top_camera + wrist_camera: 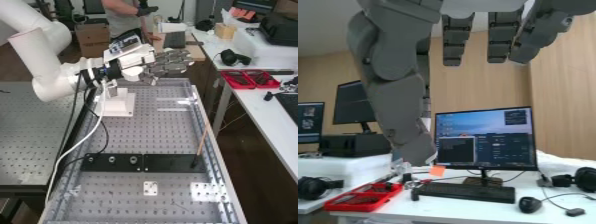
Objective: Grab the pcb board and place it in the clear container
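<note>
In the high view the hand (pixel 166 64) is above the far end of the perforated bench, its fingers stretched out to the right with nothing in them. The same hand (pixel 394 85) hangs into the wrist view with its fingers spread and fairly straight, the thumb long in front. Pale glints mark a see-through shape (pixel 176 105) on the bench below the hand; I cannot tell if it is the clear container. A small white plate with dark dots (pixel 151 188) lies near the bench's close end, and whether it is the pcb board is unclear.
On the bench (pixel 133 135) stand a white mount (pixel 120 105), two dark plates (pixel 174 163) and a thin upright stick (pixel 202 140). Cables loop down from the arm. Red trays (pixel 249 79) lie on the side table, with a monitor (pixel 487 137) and keyboard (pixel 467 191) in the wrist view.
</note>
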{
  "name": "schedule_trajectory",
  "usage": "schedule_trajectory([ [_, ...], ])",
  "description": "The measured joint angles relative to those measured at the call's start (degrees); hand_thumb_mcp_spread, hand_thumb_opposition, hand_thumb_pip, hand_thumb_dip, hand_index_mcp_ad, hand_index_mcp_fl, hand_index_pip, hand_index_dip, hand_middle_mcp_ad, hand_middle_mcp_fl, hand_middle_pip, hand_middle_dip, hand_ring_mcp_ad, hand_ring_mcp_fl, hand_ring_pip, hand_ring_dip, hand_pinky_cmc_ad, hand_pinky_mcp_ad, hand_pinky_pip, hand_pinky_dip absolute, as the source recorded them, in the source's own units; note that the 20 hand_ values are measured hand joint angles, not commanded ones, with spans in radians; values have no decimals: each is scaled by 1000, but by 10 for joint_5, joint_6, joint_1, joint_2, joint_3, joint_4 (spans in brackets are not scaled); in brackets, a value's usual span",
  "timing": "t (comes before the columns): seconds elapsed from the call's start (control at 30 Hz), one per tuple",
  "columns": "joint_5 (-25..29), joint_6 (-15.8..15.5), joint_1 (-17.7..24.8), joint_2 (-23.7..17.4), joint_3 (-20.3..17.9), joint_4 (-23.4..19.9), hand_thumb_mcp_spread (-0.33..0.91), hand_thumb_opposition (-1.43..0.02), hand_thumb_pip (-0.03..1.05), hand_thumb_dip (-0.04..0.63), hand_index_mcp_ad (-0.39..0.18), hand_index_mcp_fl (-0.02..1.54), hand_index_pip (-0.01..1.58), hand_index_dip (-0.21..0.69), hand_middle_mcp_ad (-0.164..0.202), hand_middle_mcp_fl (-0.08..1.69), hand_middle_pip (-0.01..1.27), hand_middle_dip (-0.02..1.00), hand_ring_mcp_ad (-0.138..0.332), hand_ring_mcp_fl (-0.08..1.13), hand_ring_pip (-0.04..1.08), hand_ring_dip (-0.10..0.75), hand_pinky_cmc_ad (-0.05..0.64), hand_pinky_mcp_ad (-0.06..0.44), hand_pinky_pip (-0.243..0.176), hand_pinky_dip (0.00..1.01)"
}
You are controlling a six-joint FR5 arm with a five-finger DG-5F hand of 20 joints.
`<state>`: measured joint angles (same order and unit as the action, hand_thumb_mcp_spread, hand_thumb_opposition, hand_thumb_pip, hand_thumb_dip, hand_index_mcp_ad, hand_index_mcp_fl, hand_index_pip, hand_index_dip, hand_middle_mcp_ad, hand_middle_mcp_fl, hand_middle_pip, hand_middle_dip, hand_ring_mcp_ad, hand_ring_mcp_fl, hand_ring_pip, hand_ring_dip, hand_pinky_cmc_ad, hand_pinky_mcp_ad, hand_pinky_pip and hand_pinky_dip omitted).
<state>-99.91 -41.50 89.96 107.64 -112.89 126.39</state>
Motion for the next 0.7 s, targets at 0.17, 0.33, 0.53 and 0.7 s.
schedule_trajectory([
  [0.17, -7, 12, 35, 20, 18, 5, 773, -911, 436, 267, -202, 585, 1375, 152, -3, 23, 136, 126, 183, 30, 99, 28, 291, 150, -89, 182],
  [0.33, 7, 21, 62, 47, 34, 11, 773, -911, 440, 267, -202, 583, 1381, 155, 0, 42, 136, 126, 183, 30, 99, 28, 291, 150, -89, 182],
  [0.53, 37, 25, 83, 81, 55, 22, 773, -911, 440, 267, -202, 581, 1365, 159, 0, 38, 136, 126, 183, 26, 99, 28, 291, 150, -89, 182],
  [0.7, 54, 22, 87, 99, 67, 39, 773, -911, 440, 267, -202, 581, 1365, 155, 2, 38, 136, 126, 183, 30, 99, 28, 295, 150, -89, 182],
])
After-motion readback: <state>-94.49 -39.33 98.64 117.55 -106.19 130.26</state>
